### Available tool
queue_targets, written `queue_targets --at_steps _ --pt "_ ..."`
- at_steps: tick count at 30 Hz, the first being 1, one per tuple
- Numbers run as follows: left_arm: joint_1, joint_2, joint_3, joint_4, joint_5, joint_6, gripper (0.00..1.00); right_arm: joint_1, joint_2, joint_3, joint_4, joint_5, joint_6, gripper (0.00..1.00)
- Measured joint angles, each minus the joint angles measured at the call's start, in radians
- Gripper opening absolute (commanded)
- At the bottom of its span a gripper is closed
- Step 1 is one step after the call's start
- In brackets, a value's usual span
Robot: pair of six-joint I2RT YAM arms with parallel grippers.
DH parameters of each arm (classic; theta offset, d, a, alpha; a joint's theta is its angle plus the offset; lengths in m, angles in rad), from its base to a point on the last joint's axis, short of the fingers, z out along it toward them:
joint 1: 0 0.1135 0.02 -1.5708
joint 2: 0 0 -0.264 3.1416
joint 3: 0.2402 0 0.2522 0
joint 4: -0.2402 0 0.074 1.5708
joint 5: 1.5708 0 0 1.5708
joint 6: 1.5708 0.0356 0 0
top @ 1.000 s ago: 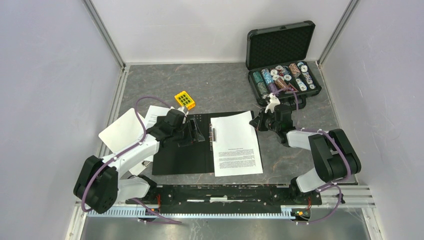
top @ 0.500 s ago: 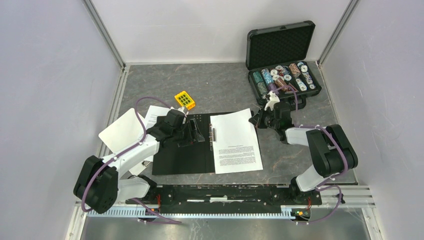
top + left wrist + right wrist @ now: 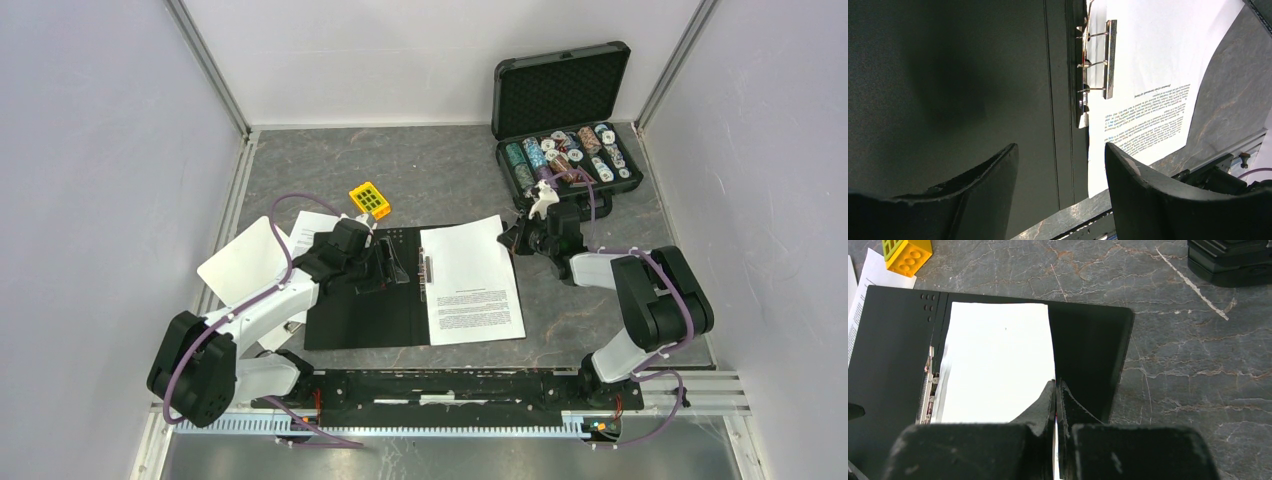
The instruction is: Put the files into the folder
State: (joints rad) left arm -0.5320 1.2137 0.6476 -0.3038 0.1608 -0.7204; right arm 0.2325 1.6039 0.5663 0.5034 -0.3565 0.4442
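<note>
A white clipboard (image 3: 243,268) lies at the left of the gray surface (image 3: 430,170). Just right of it, a loose sheet (image 3: 311,226) of printed paper sits partly under the left arm, with a yellow block (image 3: 369,200) just above it in the frame. The left tool (image 3: 397,268) hangs over the left half of the open folder (image 3: 360,318), its jaws spread wide with nothing between them. The folder lies flat in the middle of the frame, black inside facing up, its metal clip (image 3: 1096,57) running beside the spine. A printed sheet (image 3: 472,295) covers the folder's right half, its left edge by the clip and its upper right corner raised. The right tool (image 3: 508,240) is closed tight on that sheet's right edge near the corner. An open black case (image 3: 560,95) of poker chips sits in the upper right.
</note>
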Motion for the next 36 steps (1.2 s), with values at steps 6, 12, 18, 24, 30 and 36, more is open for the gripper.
queue_targets --at_steps 6,12,18,24,30,36 --pt "0.000 0.000 0.000 0.000 0.000 0.000 0.70 -0.007 0.000 0.000 0.000 0.000 0.000 0.00" --pt "0.000 0.000 0.000 0.000 0.000 0.000 0.70 -0.011 0.001 0.000 0.001 0.000 0.000 0.00" --pt "0.000 0.000 0.000 0.000 0.000 0.000 0.70 -0.011 0.026 0.008 0.004 -0.006 -0.002 0.00" --pt "0.000 0.000 0.000 0.000 0.000 0.000 0.70 -0.011 0.048 0.022 0.004 -0.018 -0.004 0.00" --pt "0.000 0.000 0.000 0.000 0.000 0.000 0.70 -0.011 0.053 0.027 0.004 -0.026 -0.005 0.00" --pt "0.000 0.000 0.000 0.000 0.000 0.000 0.70 -0.011 0.065 0.034 0.000 -0.028 -0.013 0.00"
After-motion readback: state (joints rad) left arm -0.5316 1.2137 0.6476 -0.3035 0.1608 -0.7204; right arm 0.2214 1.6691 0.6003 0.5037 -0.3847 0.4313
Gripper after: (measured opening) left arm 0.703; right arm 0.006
